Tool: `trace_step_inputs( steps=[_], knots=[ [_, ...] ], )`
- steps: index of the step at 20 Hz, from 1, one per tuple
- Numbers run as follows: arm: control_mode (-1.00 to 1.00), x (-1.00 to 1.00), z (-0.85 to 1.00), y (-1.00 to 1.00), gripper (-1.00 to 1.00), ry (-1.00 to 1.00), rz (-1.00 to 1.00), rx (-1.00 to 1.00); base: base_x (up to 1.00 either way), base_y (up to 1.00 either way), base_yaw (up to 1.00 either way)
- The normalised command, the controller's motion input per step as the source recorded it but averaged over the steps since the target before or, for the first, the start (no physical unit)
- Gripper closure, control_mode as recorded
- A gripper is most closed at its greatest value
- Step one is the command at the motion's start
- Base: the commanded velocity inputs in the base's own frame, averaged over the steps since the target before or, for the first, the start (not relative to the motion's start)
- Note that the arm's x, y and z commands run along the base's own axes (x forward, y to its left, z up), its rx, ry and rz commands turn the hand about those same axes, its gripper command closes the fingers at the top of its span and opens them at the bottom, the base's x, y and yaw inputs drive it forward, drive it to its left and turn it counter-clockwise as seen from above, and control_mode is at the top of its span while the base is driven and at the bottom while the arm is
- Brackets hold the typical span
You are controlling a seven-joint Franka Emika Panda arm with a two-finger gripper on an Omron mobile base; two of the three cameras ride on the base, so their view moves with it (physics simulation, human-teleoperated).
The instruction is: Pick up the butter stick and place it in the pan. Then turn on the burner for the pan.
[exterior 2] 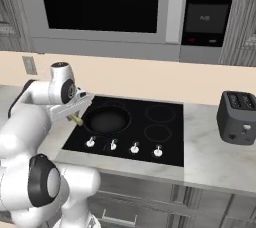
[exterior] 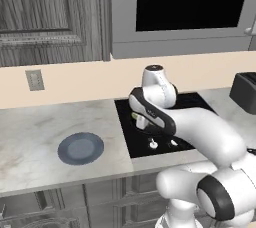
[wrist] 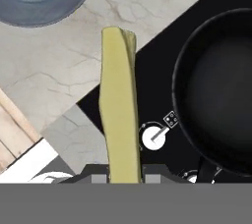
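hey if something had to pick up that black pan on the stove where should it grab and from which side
Judging from the right base view, the shallow round matte black pan has a black handle pointing to the front, so the handle is the best bet: come from above, one finger on each side of it, on the pan's near side.

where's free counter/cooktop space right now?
Free: marble counter left of the plate; the strip between plate and cooktop; two right burners; counter between cooktop and toaster. Crowded: front-left burner, with the pan and the gripper holding the butter stick.
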Motion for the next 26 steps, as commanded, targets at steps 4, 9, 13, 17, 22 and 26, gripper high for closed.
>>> trace_step_inputs(
  steps=[4,9,13,17,22,26],
  knots=[
    [-1.0,0.24,0.07,-0.51,1.0,0.0,-0.01,0.03,0.0,0.0,0.0],
    [-1.0,0.35,0.0,-0.46,1.0,0.0,-0.01,0.05,0.0,0.0,0.0],
    [-1.0,0.36,-0.01,-0.23,1.0,0.0,-0.05,0.07,0.0,0.0,0.0],
    [-1.0,0.26,-0.11,-0.03,1.0,0.0,-0.08,0.05,0.0,0.0,0.0],
    [-1.0,0.17,-0.3,0.0,1.0,0.0,-0.07,0.0,0.0,0.0,0.0],
    [-1.0,0.16,-0.4,-0.01,1.0,0.0,-0.04,0.0,0.0,0.0,0.0]
  ],
)
